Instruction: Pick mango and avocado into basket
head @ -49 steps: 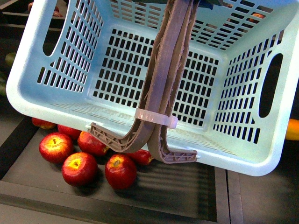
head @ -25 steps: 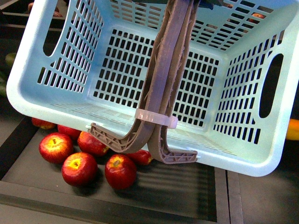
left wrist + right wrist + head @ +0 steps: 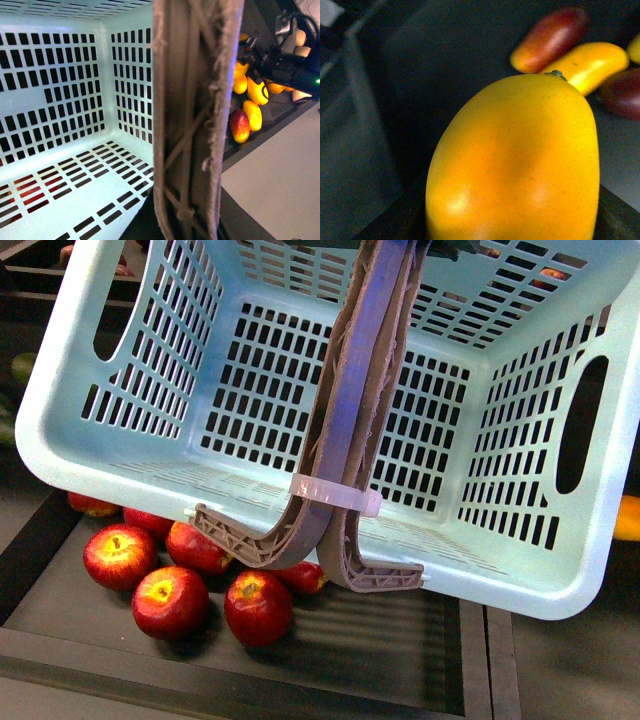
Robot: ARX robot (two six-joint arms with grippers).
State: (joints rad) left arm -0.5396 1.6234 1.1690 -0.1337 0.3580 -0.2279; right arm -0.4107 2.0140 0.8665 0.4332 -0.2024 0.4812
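The pale turquoise basket (image 3: 150, 440) hangs tilted and fills the front view; it holds no fruit. Its two brown-grey handles (image 3: 360, 390) are swung up together, and my left gripper, out of the front view, is shut on them; the handles fill the left wrist view (image 3: 195, 125). The basket's slotted inside shows there too (image 3: 60, 100). My right gripper is shut on the all-yellow mango (image 3: 520, 165), which fills the right wrist view and hides the jaws. The right arm (image 3: 290, 75) shows beyond the basket, over the mango bin. Green avocados are in view at the left edge of the front view.
Several red apples (image 3: 170, 600) lie in a dark tray (image 3: 380, 660) under the basket. Other mangos lie in a dark bin: a yellow one (image 3: 590, 62) and red-blushed ones (image 3: 550, 37), also in the left wrist view (image 3: 240, 125). A pale counter (image 3: 280, 180) lies beside the bin.
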